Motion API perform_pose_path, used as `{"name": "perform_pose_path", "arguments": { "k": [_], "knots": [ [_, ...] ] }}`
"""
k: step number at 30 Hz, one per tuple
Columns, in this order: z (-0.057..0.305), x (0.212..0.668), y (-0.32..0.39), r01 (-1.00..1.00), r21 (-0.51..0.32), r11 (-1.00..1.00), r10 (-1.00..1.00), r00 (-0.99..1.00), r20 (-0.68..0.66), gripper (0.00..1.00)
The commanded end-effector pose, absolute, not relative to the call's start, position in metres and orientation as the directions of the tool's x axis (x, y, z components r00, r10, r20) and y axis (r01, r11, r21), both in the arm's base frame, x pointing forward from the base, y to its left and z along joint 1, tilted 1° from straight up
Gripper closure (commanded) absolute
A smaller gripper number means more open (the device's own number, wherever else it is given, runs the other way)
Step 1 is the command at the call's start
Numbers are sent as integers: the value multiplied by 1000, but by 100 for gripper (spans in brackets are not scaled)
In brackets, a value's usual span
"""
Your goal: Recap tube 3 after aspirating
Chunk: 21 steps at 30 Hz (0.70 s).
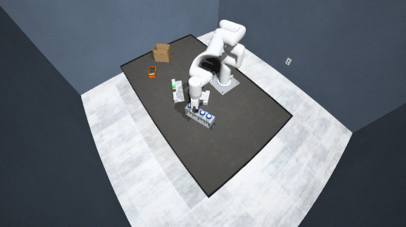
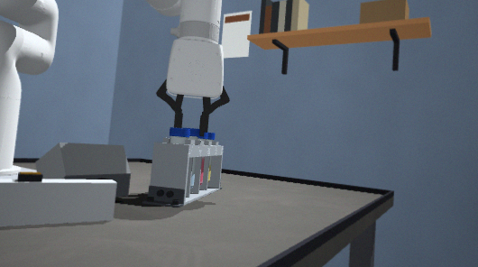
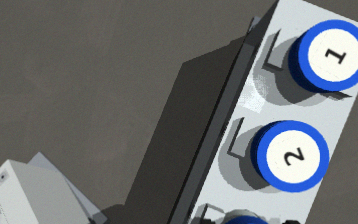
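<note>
From the top, the white arm bends down over the decapping station (image 1: 199,117) on the dark worktop (image 1: 245,126); the cap tray (image 1: 177,90) lies just beside it, with a cardboard box (image 1: 162,52) and an orange device (image 1: 152,72) well apart.

In the exterior view, the tool (image 2: 191,125) stands upright, its black fingers (image 2: 179,113) clenched on a blue cap (image 2: 194,132) in the row; which tube it belongs to cannot be told here.

At the wrist, cap 1 (image 3: 334,54) and cap 2 (image 3: 292,155) sit on their tubes, and a third blue cap (image 3: 240,220) peeks in at the bottom edge.
</note>
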State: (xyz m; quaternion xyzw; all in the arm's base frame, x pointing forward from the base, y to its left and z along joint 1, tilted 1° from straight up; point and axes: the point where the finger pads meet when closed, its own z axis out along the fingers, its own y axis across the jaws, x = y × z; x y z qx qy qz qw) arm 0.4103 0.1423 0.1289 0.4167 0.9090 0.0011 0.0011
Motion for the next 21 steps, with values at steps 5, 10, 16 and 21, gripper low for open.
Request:
{"name": "perform_pose_path", "arguments": {
  "k": [5, 10, 16, 21],
  "knots": [
    [130, 411, 143, 752, 2, 659, 752, -659, -15, 100],
    [130, 411, 143, 752, 2, 659, 752, -659, -15, 100],
    [130, 411, 143, 833, 4, 553, 833, -553, -15, 100],
    [130, 411, 143, 913, 6, 407, 913, -407, -14, 100]
  ]
}}
